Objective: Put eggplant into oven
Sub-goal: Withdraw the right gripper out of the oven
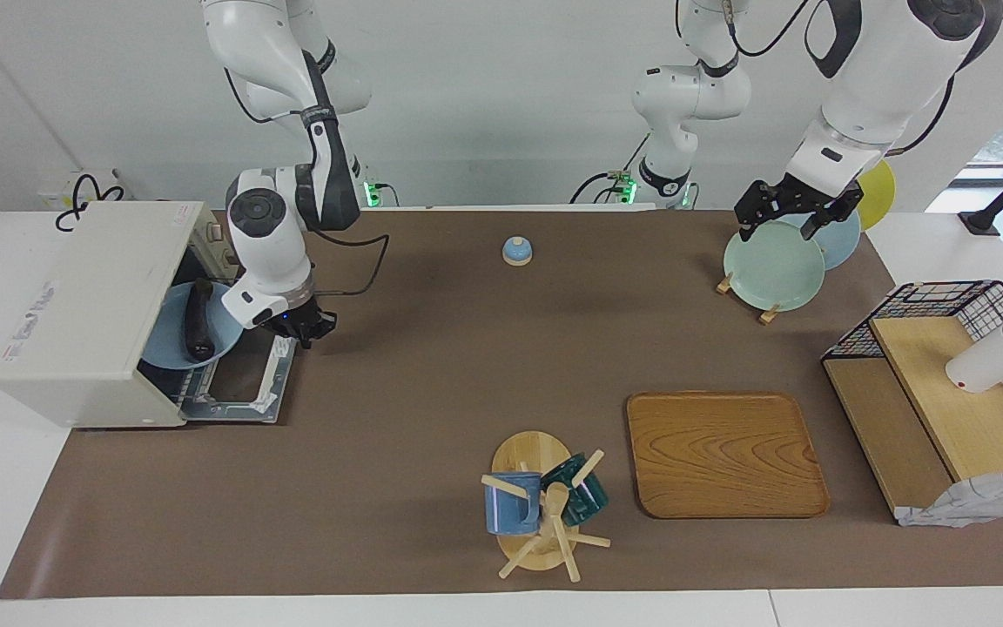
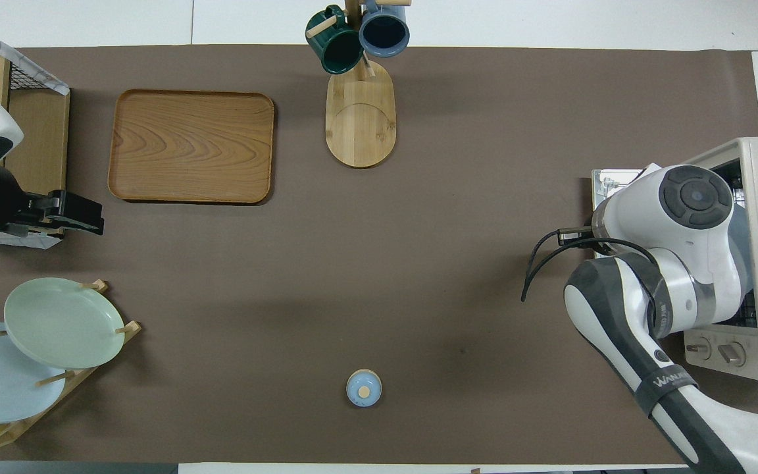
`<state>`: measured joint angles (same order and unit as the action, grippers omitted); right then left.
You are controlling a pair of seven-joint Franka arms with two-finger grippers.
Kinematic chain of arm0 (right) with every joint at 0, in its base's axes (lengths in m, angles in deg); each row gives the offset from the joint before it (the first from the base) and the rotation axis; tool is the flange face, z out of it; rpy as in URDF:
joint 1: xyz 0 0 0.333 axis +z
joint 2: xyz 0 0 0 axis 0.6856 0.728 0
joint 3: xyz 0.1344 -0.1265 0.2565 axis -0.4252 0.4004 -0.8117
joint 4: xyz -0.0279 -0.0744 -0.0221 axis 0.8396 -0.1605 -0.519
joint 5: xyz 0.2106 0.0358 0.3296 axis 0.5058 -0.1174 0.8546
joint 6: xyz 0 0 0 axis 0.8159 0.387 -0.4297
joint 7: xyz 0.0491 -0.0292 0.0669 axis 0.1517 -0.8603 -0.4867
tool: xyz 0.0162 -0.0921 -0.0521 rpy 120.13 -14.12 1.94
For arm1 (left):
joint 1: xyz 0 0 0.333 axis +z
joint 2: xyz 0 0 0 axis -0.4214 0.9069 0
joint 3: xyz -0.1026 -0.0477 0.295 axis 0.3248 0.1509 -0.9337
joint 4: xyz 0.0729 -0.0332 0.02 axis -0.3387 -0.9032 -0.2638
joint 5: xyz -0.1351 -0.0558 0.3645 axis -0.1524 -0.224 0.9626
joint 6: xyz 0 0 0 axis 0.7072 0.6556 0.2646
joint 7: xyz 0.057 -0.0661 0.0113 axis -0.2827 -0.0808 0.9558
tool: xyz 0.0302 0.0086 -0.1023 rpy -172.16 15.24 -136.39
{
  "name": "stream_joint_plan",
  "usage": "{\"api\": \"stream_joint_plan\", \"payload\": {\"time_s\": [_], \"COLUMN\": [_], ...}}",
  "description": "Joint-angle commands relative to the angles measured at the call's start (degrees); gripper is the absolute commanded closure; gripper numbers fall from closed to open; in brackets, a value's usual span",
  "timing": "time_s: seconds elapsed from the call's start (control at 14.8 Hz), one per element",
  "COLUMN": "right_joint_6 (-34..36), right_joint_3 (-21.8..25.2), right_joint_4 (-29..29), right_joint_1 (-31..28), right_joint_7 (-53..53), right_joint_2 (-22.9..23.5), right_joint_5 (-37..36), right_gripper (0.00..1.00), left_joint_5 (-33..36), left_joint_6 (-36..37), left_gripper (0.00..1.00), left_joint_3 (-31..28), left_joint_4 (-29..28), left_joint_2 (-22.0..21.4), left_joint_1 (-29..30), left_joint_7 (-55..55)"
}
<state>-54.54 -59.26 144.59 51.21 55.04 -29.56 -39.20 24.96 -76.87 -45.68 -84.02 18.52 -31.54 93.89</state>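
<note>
The long glossy dark eggplant lay on a pale blue plate inside the cream-white boxy oven. My right gripper hung empty and pinched closed over the dropped-down glass door; my left gripper waited wide above the green plate. I judged it best to lift clear before shutting the door.

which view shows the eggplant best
The facing view: the eggplant lies in plain sight on a blue plate inside the open oven. In the overhead view the right arm covers it completely.
</note>
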Motion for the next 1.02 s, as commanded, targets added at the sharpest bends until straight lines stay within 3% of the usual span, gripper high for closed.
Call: {"api": "stream_joint_plan", "payload": {"time_s": [0.0,0.2,0.61,0.95], "right_joint_6": [-2.4,-7.5,-7.6,-1.0], "right_joint_3": [-0.4,-0.3,-0.2,-0.3], "right_joint_4": [2.8,5.9,6.2,1.5], "right_joint_1": [-1.2,-1.3,-1.4,-0.8], "right_joint_7": [-0.3,-0.4,-3.2,-7.6], "right_joint_2": [-1.3,-1.8,-1.8,-1.2], "right_joint_5": [0.9,0.9,0.3,-8.6], "right_gripper": [1.00,1.00,1.00,1.00], "left_joint_5": [1.4,1.4,1.4,1.4], "left_joint_6": [-0.1,0.0,-0.1,0.0], "left_gripper": [0.00,0.00,0.00,0.00], "left_joint_3": [-0.2,-0.2,-0.2,-0.2], "left_joint_4": [-0.2,-0.2,-0.2,-0.2], "left_joint_2": [-0.5,-0.5,-0.5,-0.5], "left_joint_1": [-0.2,-0.2,-0.2,-0.2], "left_joint_7": [-0.1,-0.1,-0.1,-0.1]}}
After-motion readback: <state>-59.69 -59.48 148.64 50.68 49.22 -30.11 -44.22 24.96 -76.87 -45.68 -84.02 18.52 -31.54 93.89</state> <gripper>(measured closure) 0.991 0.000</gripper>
